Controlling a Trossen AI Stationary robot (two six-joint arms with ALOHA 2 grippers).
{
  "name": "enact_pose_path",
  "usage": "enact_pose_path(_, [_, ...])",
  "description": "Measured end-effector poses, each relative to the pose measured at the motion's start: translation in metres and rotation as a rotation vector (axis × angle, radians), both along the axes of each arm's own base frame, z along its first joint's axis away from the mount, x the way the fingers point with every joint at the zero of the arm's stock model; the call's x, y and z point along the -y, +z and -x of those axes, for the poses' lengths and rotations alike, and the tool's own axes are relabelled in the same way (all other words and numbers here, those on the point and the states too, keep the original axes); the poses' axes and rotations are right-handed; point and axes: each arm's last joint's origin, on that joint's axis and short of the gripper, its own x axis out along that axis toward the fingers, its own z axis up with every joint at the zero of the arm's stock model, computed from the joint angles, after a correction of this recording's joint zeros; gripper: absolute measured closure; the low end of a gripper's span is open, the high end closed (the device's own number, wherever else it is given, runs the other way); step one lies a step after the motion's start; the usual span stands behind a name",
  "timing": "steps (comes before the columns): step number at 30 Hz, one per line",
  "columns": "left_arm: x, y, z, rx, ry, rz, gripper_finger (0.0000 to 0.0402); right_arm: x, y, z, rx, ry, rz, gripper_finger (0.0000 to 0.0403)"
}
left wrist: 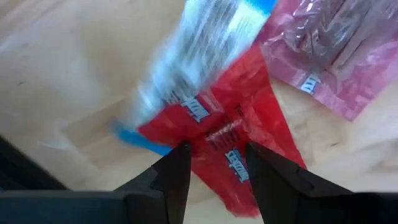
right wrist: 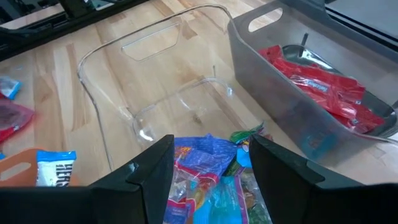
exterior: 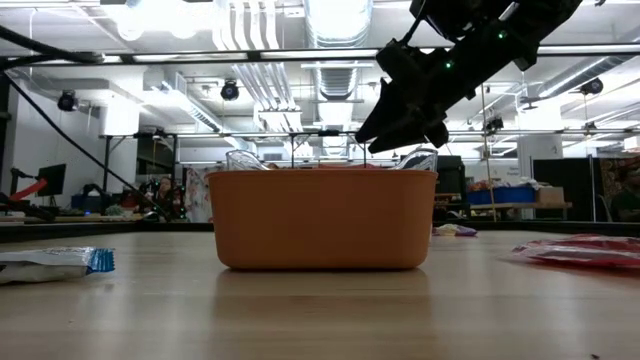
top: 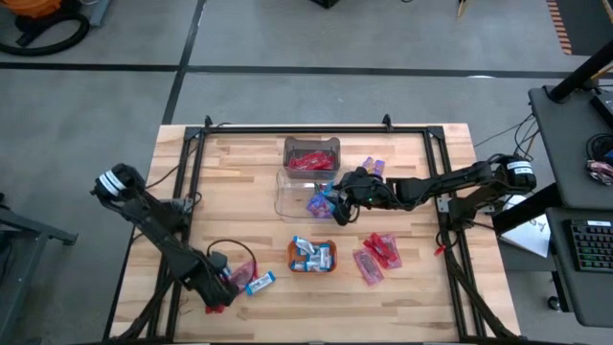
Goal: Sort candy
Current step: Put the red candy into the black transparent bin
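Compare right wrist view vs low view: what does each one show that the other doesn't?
Right wrist only: blue crinkly candy between the right gripper fingers, the clear bin, red packets in the grey bin.
Low only: a blue-and-white bar lying on the table, the room behind.
Both: the orange tray, the right gripper.
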Motion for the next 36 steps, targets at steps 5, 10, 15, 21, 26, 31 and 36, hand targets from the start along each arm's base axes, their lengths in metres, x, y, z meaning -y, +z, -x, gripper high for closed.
enact_pose_path(5, [0.010, -0.011, -0.009, -0.002, -0.081, -0.049, 0.0260, 0.000, 0.000, 0.000, 0.002, 0.003, -0.002, 0.0202])
enact_pose_path(10, [0.016, -0.013, -0.013, -0.007, -0.116, -0.046, 0.0296, 0.000, 0.000, 0.000, 0.003, 0.003, -0.002, 0.0202])
enact_pose_path(15, [0.015, -0.011, -0.013, 0.008, -0.118, -0.039, 0.0359, 0.000, 0.000, 0.000, 0.003, 0.003, -0.001, 0.0202])
enact_pose_path(21, [0.014, -0.004, -0.012, 0.033, -0.141, -0.018, 0.0394, 0.000, 0.000, 0.000, 0.003, 0.004, 0.000, 0.0202])
enact_pose_path(26, [0.008, 0.009, -0.006, 0.055, -0.161, -0.012, 0.0399, 0.000, 0.000, 0.000, 0.002, 0.005, 0.001, 0.0202])
enact_pose_path(31, [0.000, 0.031, -0.002, 0.142, -0.174, 0.005, 0.0401, 0.000, 0.000, 0.000, 0.002, 0.005, 0.001, 0.0202])
enact_pose_path(36, [-0.009, 0.053, 0.001, 0.306, -0.217, -0.013, 0.0401, 0.000, 0.000, 0.000, 0.000, 0.005, 0.002, 0.0202])
